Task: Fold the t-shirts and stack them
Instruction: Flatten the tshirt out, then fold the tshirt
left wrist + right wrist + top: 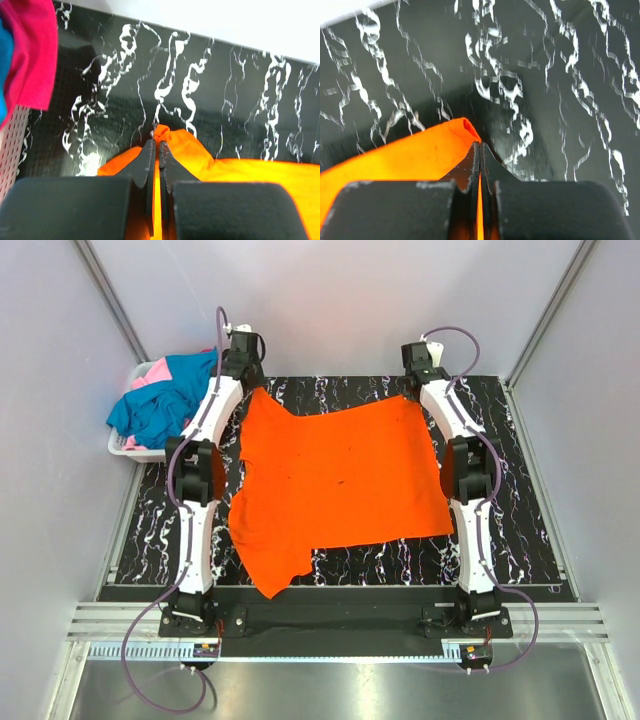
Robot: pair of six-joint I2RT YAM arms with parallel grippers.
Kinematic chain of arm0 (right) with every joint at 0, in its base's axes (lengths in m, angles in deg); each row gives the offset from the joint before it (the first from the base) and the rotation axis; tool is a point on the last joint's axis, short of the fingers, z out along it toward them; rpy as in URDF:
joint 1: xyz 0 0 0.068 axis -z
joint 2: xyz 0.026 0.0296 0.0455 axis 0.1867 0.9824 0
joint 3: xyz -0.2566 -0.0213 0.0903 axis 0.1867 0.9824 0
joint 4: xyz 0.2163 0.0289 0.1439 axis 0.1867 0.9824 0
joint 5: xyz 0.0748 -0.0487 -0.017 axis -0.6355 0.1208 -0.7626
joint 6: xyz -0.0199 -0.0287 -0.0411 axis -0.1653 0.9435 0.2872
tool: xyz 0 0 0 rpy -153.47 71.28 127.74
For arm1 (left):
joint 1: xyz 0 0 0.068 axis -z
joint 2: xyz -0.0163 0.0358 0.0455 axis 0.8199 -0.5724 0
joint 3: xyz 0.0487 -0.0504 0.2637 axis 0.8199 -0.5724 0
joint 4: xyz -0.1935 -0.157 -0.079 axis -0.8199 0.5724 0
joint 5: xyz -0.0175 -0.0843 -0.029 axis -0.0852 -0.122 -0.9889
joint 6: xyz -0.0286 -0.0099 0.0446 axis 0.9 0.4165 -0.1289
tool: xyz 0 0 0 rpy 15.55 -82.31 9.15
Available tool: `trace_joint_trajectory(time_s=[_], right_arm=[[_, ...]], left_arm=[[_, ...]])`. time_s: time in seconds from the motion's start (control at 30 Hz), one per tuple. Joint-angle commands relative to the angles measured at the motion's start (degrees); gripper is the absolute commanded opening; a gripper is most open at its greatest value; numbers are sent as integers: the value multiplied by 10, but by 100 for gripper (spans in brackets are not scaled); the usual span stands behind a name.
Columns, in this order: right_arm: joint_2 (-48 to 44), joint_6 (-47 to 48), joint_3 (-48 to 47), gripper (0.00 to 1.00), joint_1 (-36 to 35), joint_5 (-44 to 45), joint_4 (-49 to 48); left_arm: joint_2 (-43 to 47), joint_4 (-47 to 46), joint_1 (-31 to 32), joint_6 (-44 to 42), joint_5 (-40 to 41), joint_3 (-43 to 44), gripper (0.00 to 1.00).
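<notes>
Pinched shut, the left claw (159,149) and right claw (480,148) each clamp a far corner of the vivid orange cloth t-shirt (340,480), which lies spread across the middle of the black marbled counter (530,530), probably to pull the cloth flat for folding.

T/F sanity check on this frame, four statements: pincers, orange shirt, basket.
1. The left pincer is shut on a corner of the orange t-shirt. True.
2. The right pincer is open and empty. False: it is shut on the orange t-shirt's other far corner.
3. The orange t-shirt is folded in half. False: it lies spread open on the table.
4. A teal t-shirt is heaped in the basket at far left. True.
</notes>
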Motion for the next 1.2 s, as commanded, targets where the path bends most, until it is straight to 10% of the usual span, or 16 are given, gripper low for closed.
trace_joint_trajectory(time_s=[0.0, 1.17], right_arm=[[20, 19, -70, 0, 10, -18, 6], [-49, -42, 37, 0, 45, 15, 33]], left_arm=[[8, -78, -17, 19, -24, 16, 0], [207, -110, -10, 4, -10, -215, 0]])
